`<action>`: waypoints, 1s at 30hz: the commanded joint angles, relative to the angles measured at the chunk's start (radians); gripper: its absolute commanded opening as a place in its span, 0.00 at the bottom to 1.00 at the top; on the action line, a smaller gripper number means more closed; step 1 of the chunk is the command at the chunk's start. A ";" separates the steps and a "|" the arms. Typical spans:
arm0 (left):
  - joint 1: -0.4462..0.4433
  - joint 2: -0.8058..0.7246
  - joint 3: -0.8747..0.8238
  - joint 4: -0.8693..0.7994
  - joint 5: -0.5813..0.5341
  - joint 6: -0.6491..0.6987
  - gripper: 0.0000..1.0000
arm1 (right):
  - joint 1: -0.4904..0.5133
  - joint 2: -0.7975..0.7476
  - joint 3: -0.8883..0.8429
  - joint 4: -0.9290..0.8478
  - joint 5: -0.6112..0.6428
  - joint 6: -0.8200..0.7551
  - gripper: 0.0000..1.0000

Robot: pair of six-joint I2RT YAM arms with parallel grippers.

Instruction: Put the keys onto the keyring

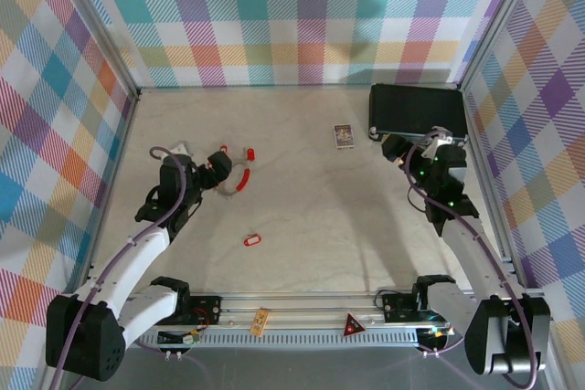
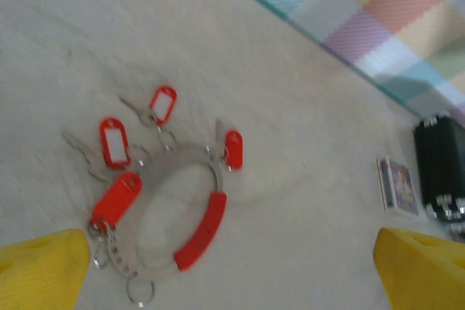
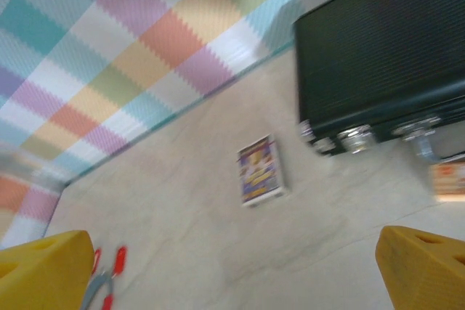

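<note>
Your left gripper [image 2: 232,252] stands with its yellow fingers [image 2: 43,270] spread wide and nothing between them, and from above you see it just beside the left edge of the keyring [image 2: 201,229], a thin grey-white loop with red sections lying flat on the pale marbled table [image 1: 320,216]. In the left wrist view the loop sits ahead of the fingers, closer to the one in the picture's lower left corner, and neither finger touches it. The keys [image 2: 113,141], small red oblong plastic tags with pale centres, are gathered around that loop. One solid-looking red tag lies against the loop's lower left side by a small metal ring. Another rests at its upper right edge. Two more, each with a thin metal key beside it, lie just past the far side of the loop; you cannot tell whether these are threaded onto it. A single red tag lies apart from the keyring, toward the arm bases and slightly to the right. Your right gripper [image 3: 232,252] is also fully spread and empty, with its yellow fingers [image 3: 421,266] at the two bottom corners of its own view, well to the right of the keyring. A small colourful picture card [image 3: 259,170] lies flat to the right of the keyring, a little farther from the bases. A black ribbed rectangular case [image 3: 385,41] with silvery latches sits farther right again, beyond the card.
</note>
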 commanded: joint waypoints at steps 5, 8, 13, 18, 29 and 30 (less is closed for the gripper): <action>-0.078 -0.004 -0.046 -0.080 -0.002 0.049 0.96 | 0.197 0.031 0.048 -0.081 -0.017 -0.050 0.99; -0.091 0.061 -0.011 -0.096 -0.007 0.088 0.92 | 0.260 0.037 0.038 -0.098 -0.008 -0.087 0.99; -0.091 0.234 0.076 -0.116 -0.040 0.098 0.81 | 0.327 0.037 0.004 -0.071 0.006 -0.110 0.99; -0.091 0.422 0.207 -0.178 -0.082 0.111 0.67 | 0.358 0.053 -0.041 -0.017 0.006 -0.085 0.99; -0.073 0.603 0.332 -0.353 -0.247 0.071 0.42 | 0.405 0.105 -0.028 -0.019 -0.009 -0.067 0.99; -0.066 0.607 0.332 -0.357 -0.251 0.071 0.40 | 0.407 0.104 -0.028 -0.021 -0.004 -0.068 0.99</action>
